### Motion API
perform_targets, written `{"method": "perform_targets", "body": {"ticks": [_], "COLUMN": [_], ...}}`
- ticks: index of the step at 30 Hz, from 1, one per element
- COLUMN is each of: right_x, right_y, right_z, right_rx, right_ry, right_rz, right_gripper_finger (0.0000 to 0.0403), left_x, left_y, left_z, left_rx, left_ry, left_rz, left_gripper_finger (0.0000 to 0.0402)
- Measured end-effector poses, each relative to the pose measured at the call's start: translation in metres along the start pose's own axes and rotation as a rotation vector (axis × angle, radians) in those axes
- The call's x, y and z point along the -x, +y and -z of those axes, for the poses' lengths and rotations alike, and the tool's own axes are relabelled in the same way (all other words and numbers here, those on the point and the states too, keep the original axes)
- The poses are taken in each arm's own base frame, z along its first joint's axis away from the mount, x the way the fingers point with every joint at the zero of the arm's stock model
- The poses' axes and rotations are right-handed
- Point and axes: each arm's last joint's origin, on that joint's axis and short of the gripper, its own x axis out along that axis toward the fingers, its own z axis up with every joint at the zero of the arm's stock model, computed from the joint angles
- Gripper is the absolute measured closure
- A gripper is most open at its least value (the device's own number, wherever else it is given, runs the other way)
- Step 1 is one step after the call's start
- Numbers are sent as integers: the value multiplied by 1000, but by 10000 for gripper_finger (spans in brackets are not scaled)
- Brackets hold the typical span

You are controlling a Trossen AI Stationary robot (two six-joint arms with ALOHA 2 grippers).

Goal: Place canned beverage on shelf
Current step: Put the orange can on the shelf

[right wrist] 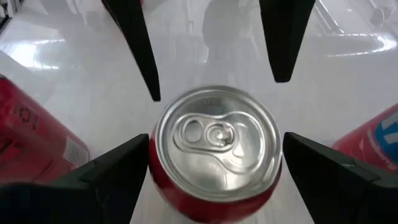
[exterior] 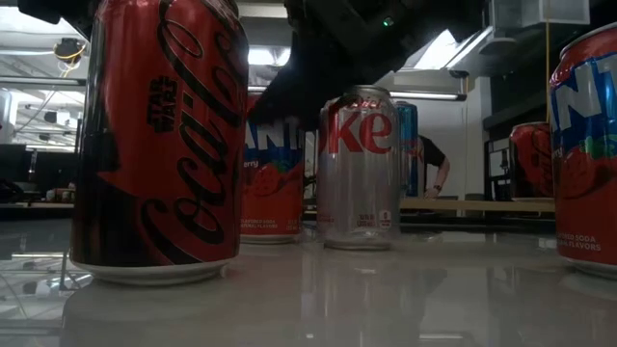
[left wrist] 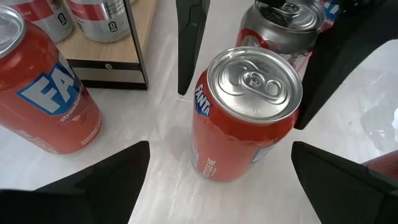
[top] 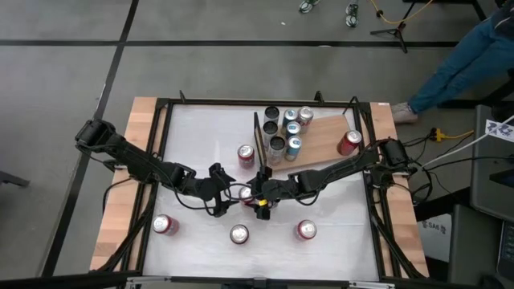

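A red Fanta can stands upright on the white table near its middle; it also shows from above in the right wrist view and in the high view. My left gripper comes at it from the table's left, open, with a finger on each side and a gap to the can. My right gripper comes from the right, open, its fingers close beside the same can. The wooden shelf with its black frame lies at the far right and holds several cans. My right gripper's fingers stand right against the two sides of the can, just below its rim. I cannot tell whether they touch it. The can stands upright on the table.
Loose cans stand on the table at the far middle and along the near edge. A red can stands on the shelf's right end. Another can stands close to the right of the Fanta can.
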Motion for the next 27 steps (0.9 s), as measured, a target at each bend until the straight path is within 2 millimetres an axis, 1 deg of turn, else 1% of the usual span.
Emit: {"method": "perform_targets", "body": {"ticks": [7, 9, 14, 16, 19, 23, 27], "right_x": [-1, -1, -1, -1, -1, -1, -1], "right_y": [0, 0, 0, 0, 0, 1, 1], "right_z": [-1, -1, 0, 0, 0, -1, -1], "right_rx": [-2, -4, -3, -3, -2, -2, -3], "right_ry": [-10, -11, -5, -4, -4, -10, -14], "right_rz": [-2, -3, -2, -2, -3, -10, -12], "right_gripper_finger": [51, 64, 111, 123, 124, 109, 113], "left_x": [0, 0, 0, 0, 0, 0, 0], "left_y": [0, 0, 0, 0, 0, 0, 0], "left_z": [0, 0, 0, 0, 0, 0, 0], "left_rx": [3, 3, 3, 3, 3, 4, 3], "left_ry": [-3, -2, -2, -2, -2, -2, -2], "left_rz": [1, 2, 2, 2, 2, 2, 2], "left_gripper_finger": [16, 16, 16, 16, 16, 16, 16]}}
